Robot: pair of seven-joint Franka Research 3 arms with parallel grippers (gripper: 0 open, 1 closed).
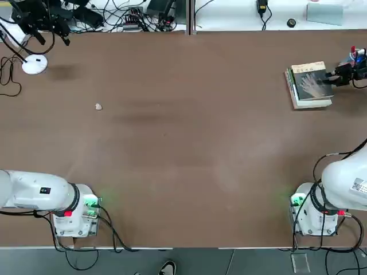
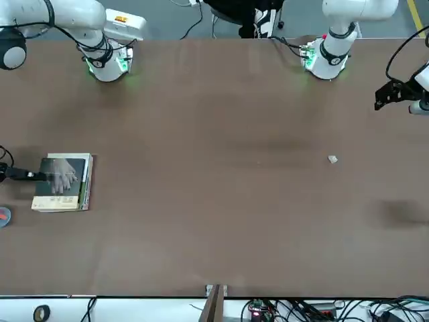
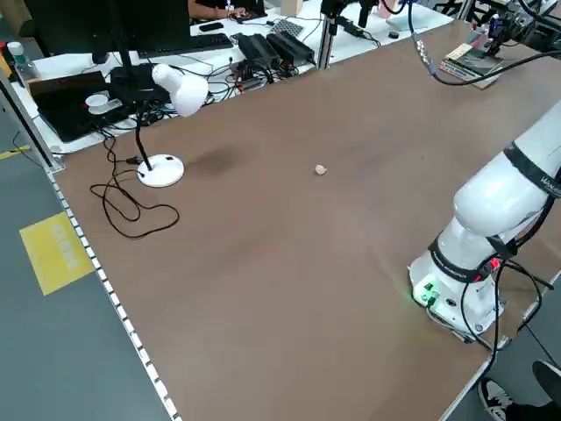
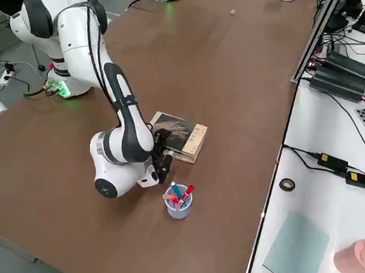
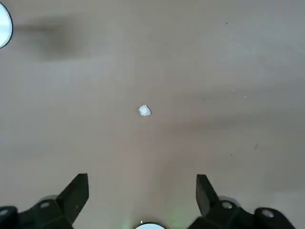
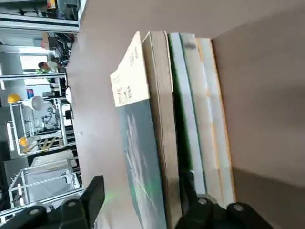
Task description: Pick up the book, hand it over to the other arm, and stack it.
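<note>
Brown table (image 1: 172,143), right gripper (image 4: 161,152) loosely astride book (image 1: 311,83), left gripper (image 5: 142,195) wide apart.

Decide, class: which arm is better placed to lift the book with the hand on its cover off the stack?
Probably the right. The right gripper already sits at the book, its fingers straddling the top book's edge. The left gripper hangs open across the table.

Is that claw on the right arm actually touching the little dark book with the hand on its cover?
Cannot tell. In the right wrist view, the right gripper straddles the book, but no finger is plainly pressed on it or clear of it.
</note>
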